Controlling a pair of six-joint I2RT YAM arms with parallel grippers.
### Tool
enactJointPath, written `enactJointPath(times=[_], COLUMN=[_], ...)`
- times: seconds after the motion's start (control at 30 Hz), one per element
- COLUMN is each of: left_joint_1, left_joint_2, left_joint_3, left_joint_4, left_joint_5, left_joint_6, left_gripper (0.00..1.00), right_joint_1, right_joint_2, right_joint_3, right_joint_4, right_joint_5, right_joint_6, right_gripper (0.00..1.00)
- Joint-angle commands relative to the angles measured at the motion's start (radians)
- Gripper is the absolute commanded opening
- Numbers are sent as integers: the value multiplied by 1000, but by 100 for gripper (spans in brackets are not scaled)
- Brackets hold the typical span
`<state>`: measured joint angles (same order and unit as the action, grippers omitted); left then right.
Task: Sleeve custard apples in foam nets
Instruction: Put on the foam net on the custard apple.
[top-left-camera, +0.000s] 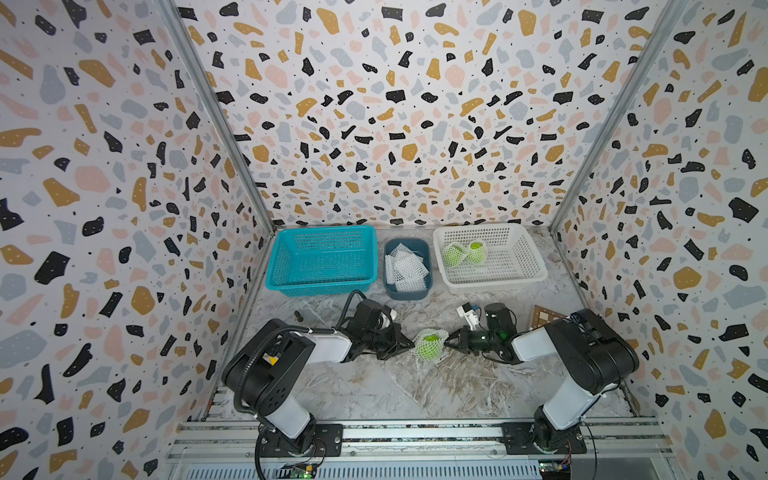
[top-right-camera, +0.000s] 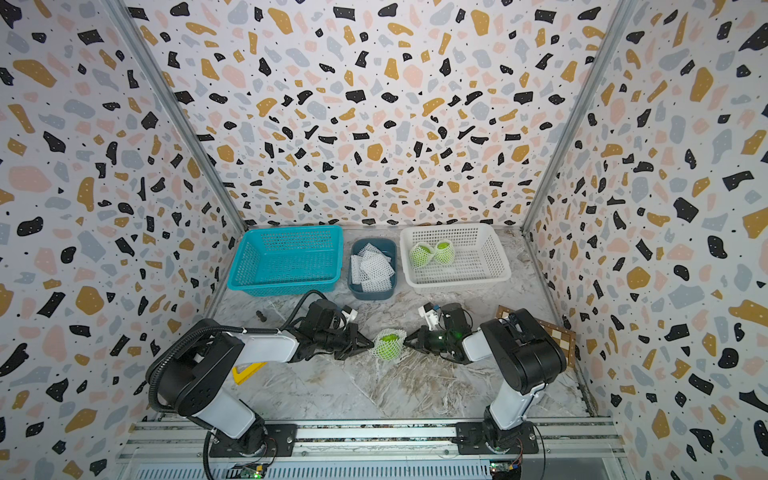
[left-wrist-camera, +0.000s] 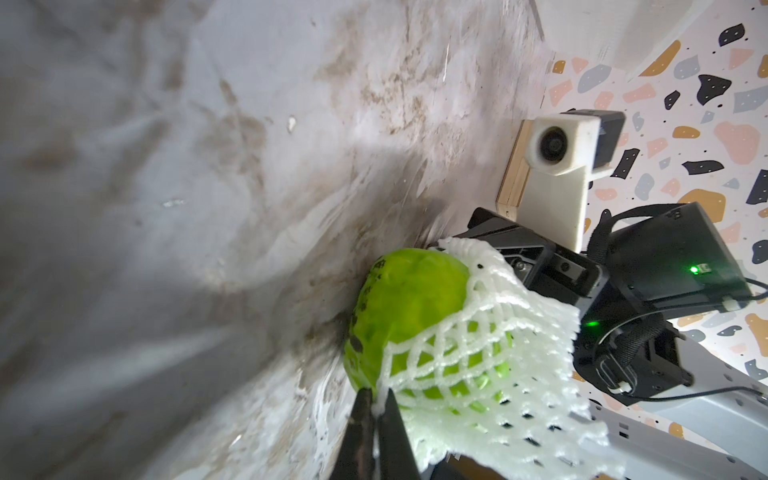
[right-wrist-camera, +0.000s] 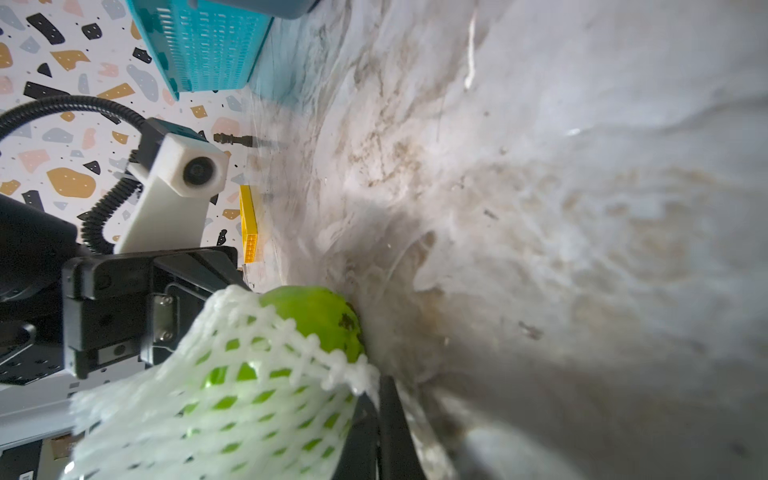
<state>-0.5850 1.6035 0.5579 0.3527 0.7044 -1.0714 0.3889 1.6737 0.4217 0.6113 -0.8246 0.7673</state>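
The marbled tabletop (top-left-camera: 374, 386) carries everything. Along its far edge stand three containers. A turquoise basket (top-left-camera: 324, 266) is on the left arm's side and a white lattice basket (top-left-camera: 513, 259) on the right arm's side. Between them is a small dark-blue bin (top-left-camera: 407, 293). The bin holds a loose heap of spare foam nets (top-left-camera: 405, 264). Two sleeved custard apples (top-left-camera: 454, 255) lie touching each other in the white basket, toward its bin side.

Nearer the arms, mid-tabletop, the third custard apple (top-left-camera: 429, 345) appears to rest on the surface between the two hands. A foam net (left-wrist-camera: 478, 345) is pulled partway over it. In both wrist views one end of the green fruit is bare and mesh covers the rest.

The left hand (left-wrist-camera: 376, 401) is clamped on the net's rim at one side of the fruit. The right hand (right-wrist-camera: 376, 392) is clamped on the rim at the opposite side. Both top views show them facing each other, tips at the net.

A checkered board (top-left-camera: 544, 318) lies by the right arm. A yellow piece (top-right-camera: 247, 372) lies beside the left arm. A small dark object (top-left-camera: 298, 316) sits near the turquoise basket.
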Motion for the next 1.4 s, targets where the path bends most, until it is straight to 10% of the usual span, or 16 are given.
enactJointPath(times=[0.0,0.9,1.1,1.37], left_joint_1=[-7,-45,-49,-53], left_joint_2=[-33,0,-20,-36], left_joint_3=[31,136,153,158], left_joint_4=[-41,-326,-349,-363], left_joint_5=[5,-64,-63,-78], left_joint_6=[33,240,256,267], left_gripper=[2,5,6,13], right_joint_1=[10,97,89,35], right_joint_2=[-51,-9,-42,-86], right_joint_3=[3,69,75,72], right_joint_4=[-76,-195,-242,-315], right_joint_5=[29,152,173,212], right_joint_6=[-38,-122,-136,-178], right_gripper=[0,0,26,36])
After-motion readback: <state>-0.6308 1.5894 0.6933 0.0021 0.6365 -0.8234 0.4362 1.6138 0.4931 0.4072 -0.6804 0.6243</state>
